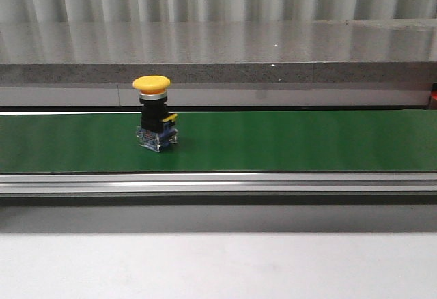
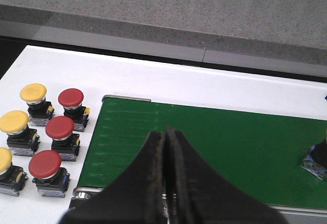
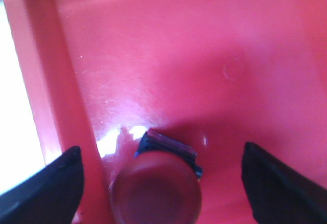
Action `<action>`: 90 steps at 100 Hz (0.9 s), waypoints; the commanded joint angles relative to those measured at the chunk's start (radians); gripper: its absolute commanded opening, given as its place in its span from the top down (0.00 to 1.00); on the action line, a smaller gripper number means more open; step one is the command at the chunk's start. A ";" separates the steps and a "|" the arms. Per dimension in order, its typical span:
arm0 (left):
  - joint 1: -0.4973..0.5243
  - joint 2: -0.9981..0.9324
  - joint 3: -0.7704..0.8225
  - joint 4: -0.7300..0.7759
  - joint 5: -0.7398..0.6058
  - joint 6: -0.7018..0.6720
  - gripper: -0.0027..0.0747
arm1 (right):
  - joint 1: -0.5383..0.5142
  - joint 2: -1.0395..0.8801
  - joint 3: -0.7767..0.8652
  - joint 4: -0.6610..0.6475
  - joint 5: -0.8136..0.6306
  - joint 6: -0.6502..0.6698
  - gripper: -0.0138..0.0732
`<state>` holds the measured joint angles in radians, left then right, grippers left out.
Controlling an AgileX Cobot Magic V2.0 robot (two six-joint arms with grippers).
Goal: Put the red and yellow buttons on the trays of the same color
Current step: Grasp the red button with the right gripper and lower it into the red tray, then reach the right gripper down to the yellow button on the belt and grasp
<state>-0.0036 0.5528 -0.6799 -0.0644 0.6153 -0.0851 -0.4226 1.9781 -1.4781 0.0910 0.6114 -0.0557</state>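
Note:
A yellow button (image 1: 151, 84) on a black and blue base stands upright on the green belt (image 1: 287, 140), left of centre. Its base shows at the edge of the left wrist view (image 2: 317, 160). My left gripper (image 2: 166, 137) hangs shut and empty over the belt's near end. Beside that end, three yellow buttons (image 2: 33, 92) and three red buttons (image 2: 60, 127) stand on the white table. My right gripper (image 3: 162, 147) is open inside the red tray (image 3: 168, 65). A red button (image 3: 156, 191) stands on the tray floor between the fingers (image 3: 56, 183), touching neither. No yellow tray is in view.
The belt runs in an aluminium frame (image 1: 218, 183) with a grey ledge (image 1: 218, 60) behind it. The tray's raised wall (image 3: 51, 81) stands close beside the red button. White table (image 2: 204, 83) surrounds the belt's end.

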 commanded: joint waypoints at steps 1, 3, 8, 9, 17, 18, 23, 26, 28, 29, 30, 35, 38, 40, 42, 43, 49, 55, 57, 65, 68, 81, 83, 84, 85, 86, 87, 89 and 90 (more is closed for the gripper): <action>-0.006 0.001 -0.026 -0.011 -0.075 -0.002 0.99 | -0.007 -0.066 -0.041 -0.008 -0.034 -0.011 0.09; -0.006 0.001 -0.026 -0.011 -0.075 -0.002 0.99 | -0.007 -0.071 -0.042 -0.008 -0.034 -0.011 0.09; -0.006 0.001 -0.026 -0.011 -0.075 -0.002 0.99 | -0.007 -0.089 -0.047 -0.008 -0.034 -0.011 0.09; -0.006 0.001 -0.026 -0.011 -0.075 -0.002 0.99 | -0.007 -0.092 -0.047 -0.008 -0.035 -0.011 0.09; -0.006 0.001 -0.026 -0.011 -0.075 -0.002 0.99 | -0.007 -0.139 -0.048 -0.007 -0.039 -0.011 0.09; -0.006 0.001 -0.026 -0.011 -0.075 -0.002 0.99 | -0.007 -0.144 -0.048 -0.007 -0.039 -0.011 0.09; -0.006 0.001 -0.026 -0.011 -0.075 -0.002 0.99 | -0.006 -0.178 -0.048 -0.007 -0.041 -0.011 0.09; -0.006 0.001 -0.026 -0.011 -0.075 -0.002 0.99 | -0.003 -0.203 -0.048 -0.007 -0.040 -0.011 0.09; -0.006 0.001 -0.026 -0.011 -0.075 -0.002 0.99 | -0.001 -0.218 -0.048 -0.007 -0.037 -0.011 0.09; -0.006 0.001 -0.026 -0.011 -0.075 -0.002 0.99 | 0.002 -0.224 -0.048 -0.007 -0.035 -0.011 0.09; -0.006 0.001 -0.026 -0.011 -0.075 -0.002 0.99 | 0.003 -0.229 -0.048 -0.007 -0.034 -0.011 0.09; -0.006 0.001 -0.026 -0.011 -0.075 -0.002 0.99 | 0.014 -0.273 -0.046 -0.007 -0.022 -0.011 0.09; -0.006 0.001 -0.026 -0.011 -0.075 -0.002 0.99 | 0.025 -0.295 -0.045 -0.007 -0.010 -0.011 0.09; -0.006 0.001 -0.026 -0.011 -0.075 -0.002 0.99 | 0.030 -0.312 -0.042 -0.007 -0.004 -0.011 0.09; -0.006 0.001 -0.026 -0.011 -0.075 -0.002 0.99 | 0.038 -0.329 -0.038 -0.007 0.003 -0.012 0.09; -0.006 0.001 -0.026 -0.011 -0.075 -0.002 0.99 | 0.043 -0.335 -0.036 -0.007 0.007 -0.013 0.09; -0.006 0.001 -0.026 -0.011 -0.075 -0.002 0.99 | 0.068 -0.387 -0.015 -0.007 0.023 -0.027 0.09; -0.006 0.001 -0.026 -0.011 -0.075 -0.002 0.99 | 0.099 -0.435 0.016 -0.007 0.032 -0.042 0.09; -0.006 0.001 -0.026 -0.011 -0.075 -0.002 0.99 | 0.110 -0.453 0.031 -0.007 0.035 -0.045 0.09; -0.006 0.001 -0.026 -0.011 -0.075 -0.002 0.99 | 0.151 -0.518 0.095 -0.007 0.036 -0.055 0.09; -0.006 0.001 -0.026 -0.011 -0.075 -0.002 0.99 | 0.166 -0.547 0.128 -0.007 0.036 -0.056 0.09; -0.006 0.001 -0.026 -0.011 -0.075 -0.002 0.99 | 0.240 -0.640 0.248 -0.007 0.037 -0.075 0.09; -0.006 0.001 -0.026 -0.011 -0.075 -0.002 0.99 | 0.256 -0.657 0.272 -0.007 0.038 -0.085 0.09; -0.006 0.001 -0.026 -0.011 -0.075 -0.002 0.99 | 0.256 -0.657 0.278 -0.007 0.039 -0.088 0.09; -0.006 0.001 -0.026 -0.011 -0.075 -0.002 0.99 | 0.265 -0.665 0.284 -0.007 0.040 -0.091 0.09; -0.006 0.001 -0.026 -0.011 -0.075 -0.002 0.99 | 0.269 -0.668 0.289 -0.007 0.042 -0.095 0.09; -0.006 0.001 -0.026 -0.011 -0.075 -0.002 0.99 | 0.278 -0.675 0.300 -0.007 0.043 -0.098 0.09; -0.006 0.001 -0.026 -0.011 -0.075 -0.002 0.99 | 0.287 -0.685 0.314 -0.007 0.049 -0.102 0.09; -0.006 0.001 -0.026 -0.011 -0.075 -0.002 0.99 | 0.295 -0.688 0.318 -0.007 0.053 -0.104 0.09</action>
<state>-0.0036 0.5528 -0.6799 -0.0644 0.6146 -0.0851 -0.1698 1.3660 -1.1919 0.0875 0.6937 -0.1251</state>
